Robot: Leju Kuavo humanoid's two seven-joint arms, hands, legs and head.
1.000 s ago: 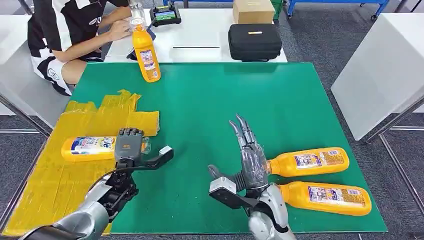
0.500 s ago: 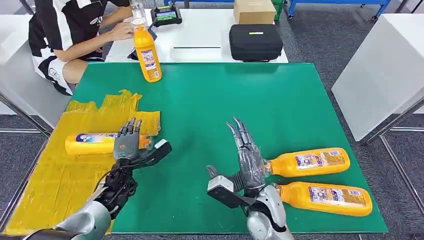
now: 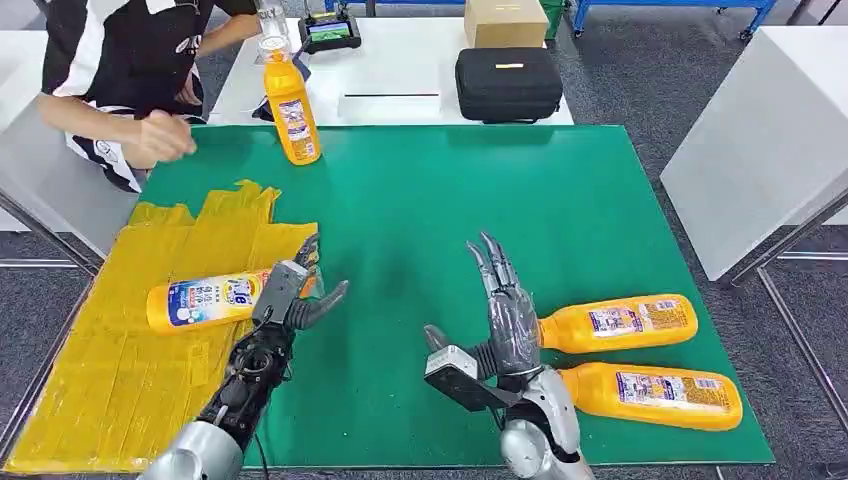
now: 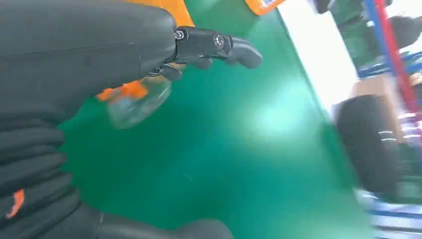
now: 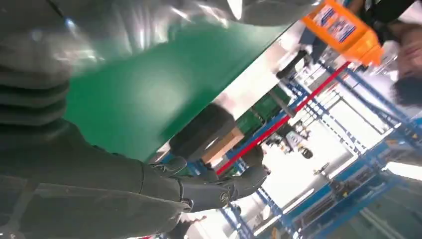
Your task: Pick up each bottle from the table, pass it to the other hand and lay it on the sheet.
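1. Head view: green mat (image 3: 420, 200) covers table, yellow sheet (image 3: 120, 370) on its left part. One bottle (image 3: 205, 301) lies on its side on the sheet, cap end at the sheet's right edge. Left hand (image 3: 290, 295) sits just at that cap end, fingers spread apart, grasping nothing; can't tell if they touch the bottle. Right hand (image 3: 505, 315) is raised edge-on, fingers straight & apart, empty, just beside the neck of upper lying bottle (image 3: 615, 322). Lower lying bottle (image 3: 650, 395) is parallel, nearer the robot. Upright bottle (image 3: 290, 108) stands at mat's far left edge. Person (image 3: 120, 70) sits beyond the far left corner, hand (image 3: 160, 138) over the mat edge. Black case (image 3: 508, 83) & cardboard box (image 3: 506, 20) on the white table behind.
2. Left wrist view: left hand (image 4: 99, 59) w/ fingers (image 4: 219, 47) extended, released; clear cap of the bottle (image 4: 137, 97) close under them, on green mat (image 4: 224, 149). Pic blurred.
3. Right wrist view: right hand (image 5: 124, 189) w/ fingers (image 5: 219, 189) loose, nothing in them; green mat (image 5: 149, 84) below, upright bottle (image 5: 343, 25) far off.
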